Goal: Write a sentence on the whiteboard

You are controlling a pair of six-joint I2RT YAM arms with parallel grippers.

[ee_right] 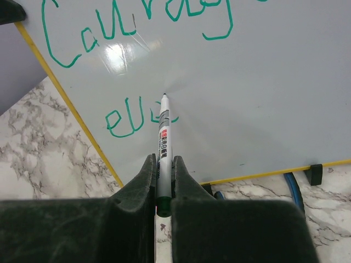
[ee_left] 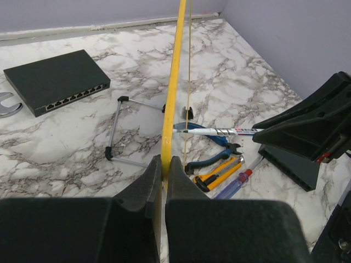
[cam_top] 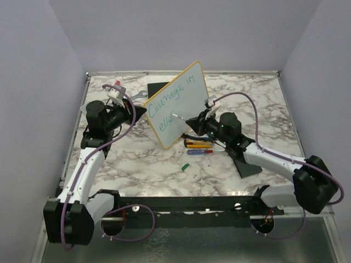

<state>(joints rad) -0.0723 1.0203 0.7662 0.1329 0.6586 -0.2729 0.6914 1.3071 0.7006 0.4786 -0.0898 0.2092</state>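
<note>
**Teal sentence left half written on a yellow-rimmed whiteboard**

The whiteboard stands tilted on edge near the middle of a marble table, with its written face turned toward the right arm. The left fingers are pinched fully together on the board's thin yellow rim, steadying it from the side. The right fingers are closed tight around a marker. Its tip sits at the board just past the third letter of the lower line. The upper line reads roughly "Courage in". The lower line so far has only "eve".

A wire stand sits just behind the board, and a black network switch lies farther back. Pliers, a yellow utility knife and a screwdriver lie at the board's foot on the marker side.

The board is gripped only at one narrow edge, so a firm push from the marker could swing or slide it and bend the strokes. Too light a touch would likely leave gaps in the letters. The lower line runs well above the bottom rim, leaving room for descending letters. A pass over fresh ink could smear it.
</note>
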